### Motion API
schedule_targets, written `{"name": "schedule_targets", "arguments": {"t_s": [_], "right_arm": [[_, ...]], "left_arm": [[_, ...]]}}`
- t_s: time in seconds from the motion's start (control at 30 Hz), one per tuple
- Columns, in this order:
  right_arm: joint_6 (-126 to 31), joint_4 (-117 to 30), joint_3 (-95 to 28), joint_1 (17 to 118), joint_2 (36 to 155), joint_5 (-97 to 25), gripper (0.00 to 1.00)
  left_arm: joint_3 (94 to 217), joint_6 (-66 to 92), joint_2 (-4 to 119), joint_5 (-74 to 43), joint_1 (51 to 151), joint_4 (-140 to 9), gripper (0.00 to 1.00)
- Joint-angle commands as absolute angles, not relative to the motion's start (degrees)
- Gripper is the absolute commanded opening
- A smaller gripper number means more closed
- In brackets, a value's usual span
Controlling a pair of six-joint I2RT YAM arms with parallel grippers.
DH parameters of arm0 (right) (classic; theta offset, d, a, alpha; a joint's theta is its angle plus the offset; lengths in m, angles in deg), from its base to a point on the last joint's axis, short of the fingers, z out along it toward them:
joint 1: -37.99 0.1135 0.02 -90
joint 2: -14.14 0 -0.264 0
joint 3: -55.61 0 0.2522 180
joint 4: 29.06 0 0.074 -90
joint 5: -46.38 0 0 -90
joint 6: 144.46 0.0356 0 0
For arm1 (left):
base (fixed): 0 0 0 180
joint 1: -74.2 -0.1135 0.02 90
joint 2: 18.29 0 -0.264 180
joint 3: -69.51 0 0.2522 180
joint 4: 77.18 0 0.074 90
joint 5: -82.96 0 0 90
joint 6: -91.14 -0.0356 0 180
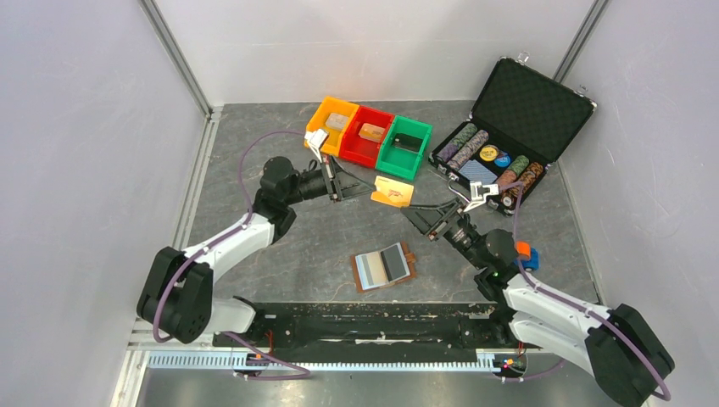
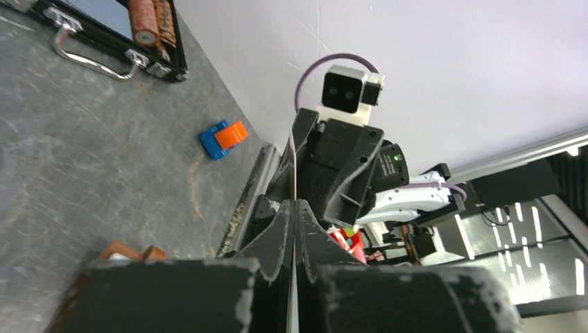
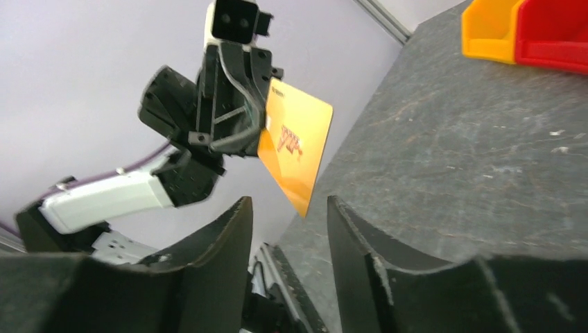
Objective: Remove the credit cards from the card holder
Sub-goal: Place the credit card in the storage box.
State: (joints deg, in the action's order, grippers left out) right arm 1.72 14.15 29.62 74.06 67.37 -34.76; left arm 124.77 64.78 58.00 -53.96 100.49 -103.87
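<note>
Card (image 1: 393, 192) hangs mid-air over the table, pinched by one edge in the left gripper (image 1: 369, 188), whose jaws are clamped shut on it. Right gripper (image 1: 415, 217) is part open and empty (just beside the card). Holder (image 1: 383, 267) lies open below. With so thin an edge grip, the card may slip or twist out.

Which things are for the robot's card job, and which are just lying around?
For the job: thin orange credit card, pinched in the left claw; open brown leather card holder; open right claw; orange, red and green plastic bins.
Lying about: black poker-chip case; small blue-and-orange block.
</note>
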Motion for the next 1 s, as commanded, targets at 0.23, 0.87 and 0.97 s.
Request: {"name": "schedule_targets", "arguments": {"t_s": [0.23, 0.87, 0.97], "right_arm": [[-16.5, -9.8, 27.2, 73.7, 57.2, -33.3, 0.98], [-25.0, -27.5, 25.4, 73.6, 49.6, -32.2, 0.98], [-25.3, -28.3, 24.5, 73.6, 51.3, -32.5, 0.98]], "left_arm": [[142.2, 46.5, 65.1, -54.0, 92.9, -77.3, 0.02], [185.0, 26.3, 99.2, -42.1, 85.8, -47.9, 0.02], [191.2, 25.3, 105.2, -42.2, 85.7, -46.6, 0.02]]}}
